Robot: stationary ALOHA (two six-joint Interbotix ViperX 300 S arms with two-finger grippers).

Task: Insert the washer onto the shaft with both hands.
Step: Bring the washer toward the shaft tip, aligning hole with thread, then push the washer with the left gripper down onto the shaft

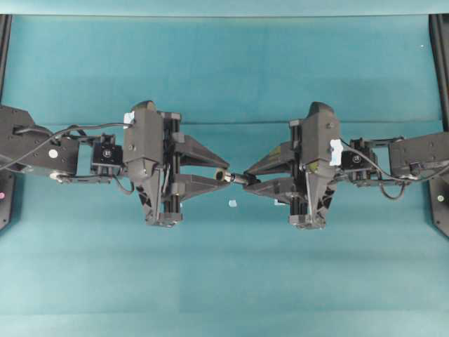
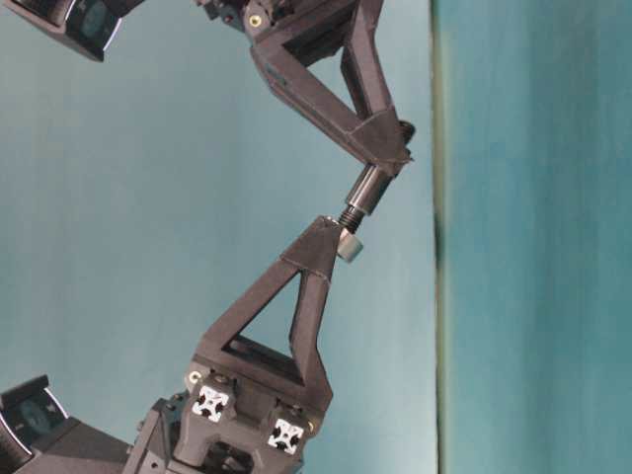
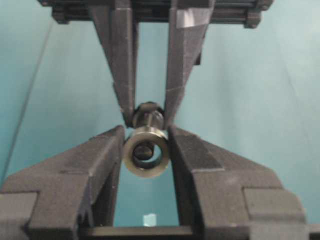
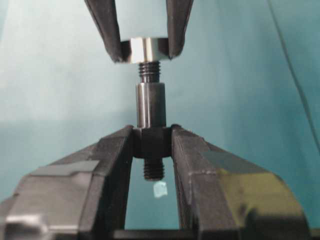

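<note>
Left edge: a black frame post (image 1: 3, 42) is seen at the left border of the overhead view, with the left arm (image 1: 42, 151) reaching in from it toward the middle.
Left gripper (image 1: 226, 168): closed on the washer (image 1: 220, 175), which is pinched between the two fingertips and held clear of the table.
Washer: a short silvery-brass ring with a dark bore, shown face-on in the left wrist view (image 3: 145, 152) and side-on as a bright band in the right wrist view (image 4: 145, 50).
Meeting point: the threaded end of the shaft (image 4: 150, 107) is seen right at the washer's face in the right wrist view; whether the tip is already inside the bore cannot be told.
Pale bit: a small whitish square (image 1: 233, 203) lies on the cloth just below the fingertips, apart from both grippers.
Shaft: a dark grey stepped rod, threaded at both ends, held at a slant, its washer end higher, in line with the washer (image 1: 242, 178).
Right gripper (image 1: 248, 180): clamped shut on the thicker middle of the shaft.
Right edge: a second black post (image 1: 442, 42) stands at the border, the right arm (image 1: 414, 158) coming in from it.
Open room: wide bare cloth is left above and below the two grippers.
Surface: a teal cloth (image 1: 224, 70) covers the table, with a faint crease across it.
</note>
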